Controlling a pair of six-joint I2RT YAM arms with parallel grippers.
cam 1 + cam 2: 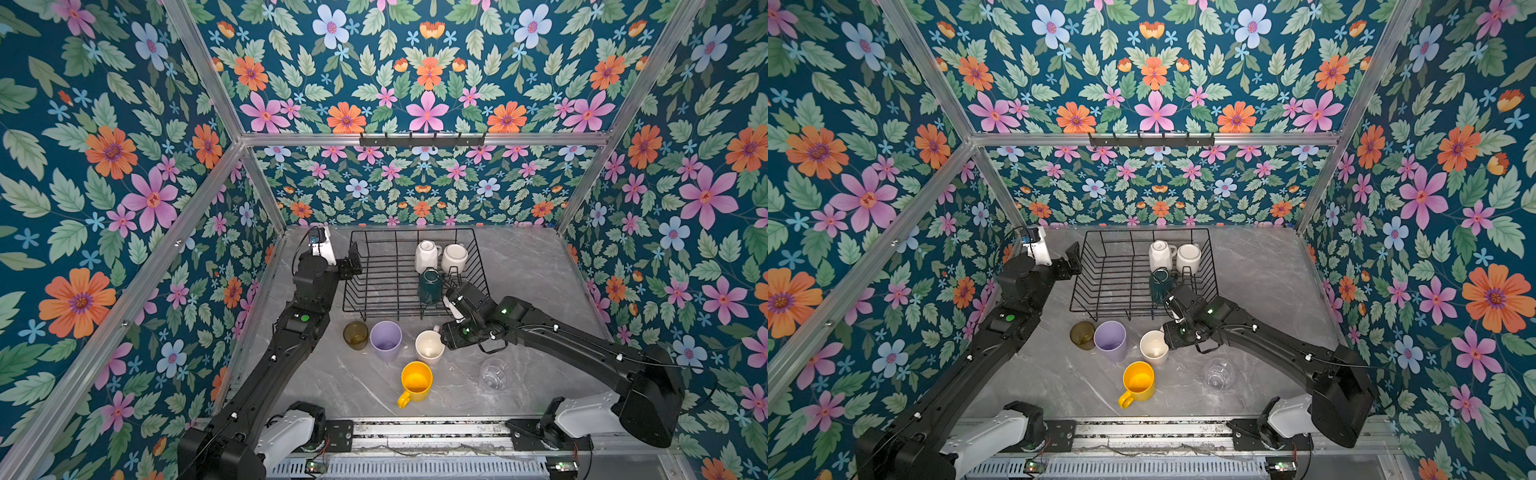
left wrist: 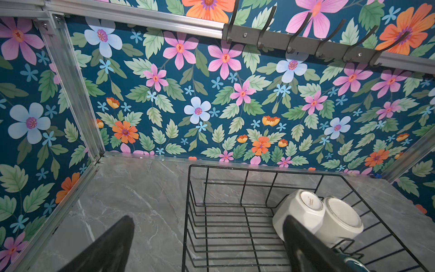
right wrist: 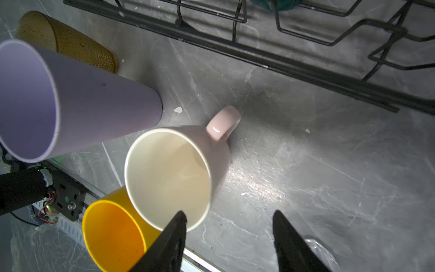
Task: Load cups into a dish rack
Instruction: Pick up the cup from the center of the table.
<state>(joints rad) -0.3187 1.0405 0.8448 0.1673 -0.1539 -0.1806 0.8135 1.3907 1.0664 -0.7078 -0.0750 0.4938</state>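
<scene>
The black wire dish rack (image 1: 411, 230) stands at the back middle. Inside it lie two upturned white mugs (image 1: 426, 255) (image 1: 454, 257) and a dark green mug (image 1: 430, 284). In front of it stand an olive tumbler (image 1: 355, 335), a lilac tumbler (image 1: 385, 340), a pale pink mug (image 1: 429, 347), a yellow mug (image 1: 415, 382) and a clear glass (image 1: 494, 374). My right gripper (image 3: 229, 213) is open at the pink mug (image 3: 169, 174), one fingertip (image 3: 181, 216) over its mouth, the other outside. My left gripper (image 2: 209, 219) hangs open by the rack's left wall, holding nothing.
A bar of hooks (image 1: 422, 139) is fixed on the back wall above the rack. Flowered walls with aluminium posts close in three sides. The arm bases sit on a rail (image 1: 415, 432) at the front edge. Bare grey table lies right of the rack.
</scene>
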